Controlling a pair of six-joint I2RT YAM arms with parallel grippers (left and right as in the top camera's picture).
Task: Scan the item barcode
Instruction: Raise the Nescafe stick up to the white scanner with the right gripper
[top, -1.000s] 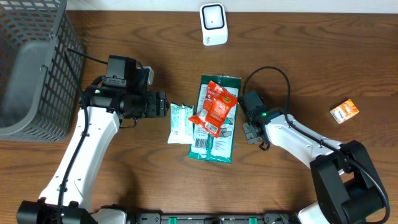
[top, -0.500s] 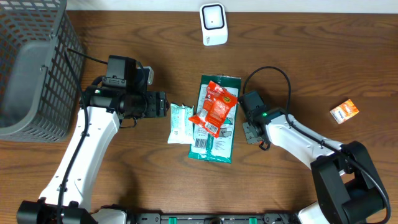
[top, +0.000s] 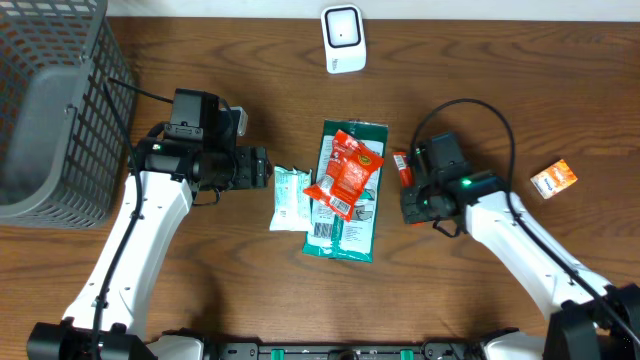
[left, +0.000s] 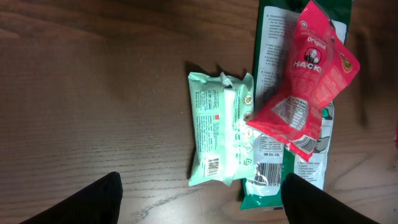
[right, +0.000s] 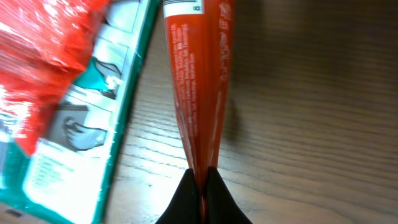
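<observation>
Right gripper (right: 200, 186) pinched shut on end of red tube (right: 196, 81), not yet shown to scanner (top: 343, 38) at tabletop's far edge; left gripper (left: 200, 204) wide open, empty

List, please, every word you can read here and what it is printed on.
"Original": red packet, clear.
"HACKS": same packet, less sure.
Too small or blurred to read: fine print on the green bag, pale green pack and red tube.

Red pouch (top: 345, 172) lies atop green packet (top: 347, 238), red tube (top: 402, 166) just beside.
</observation>
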